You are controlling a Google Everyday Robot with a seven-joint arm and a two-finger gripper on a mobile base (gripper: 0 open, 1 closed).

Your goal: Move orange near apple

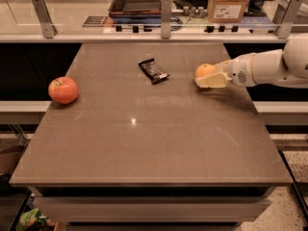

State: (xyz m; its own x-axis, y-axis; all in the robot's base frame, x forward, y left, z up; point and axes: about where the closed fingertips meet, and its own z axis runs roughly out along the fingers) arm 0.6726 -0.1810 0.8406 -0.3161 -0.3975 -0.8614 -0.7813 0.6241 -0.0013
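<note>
Two fruits are pictured either side of a dark wrapped snack bar [153, 70] lying on the brown surface [144, 143]. The orange [205, 70] is held gripped in the robot's hand [202, 76], to the bar's right. The apple [63, 90] is set well to the bar's left, at the surface's edge.

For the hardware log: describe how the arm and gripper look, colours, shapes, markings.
The arm is white, built from smooth rounded segments that widen into a bulbous joint at the picture's right edge. A round dotted patch marks its wrist. The gripper, over the table's right side, is pale cream and blocky. No cables show.
</note>
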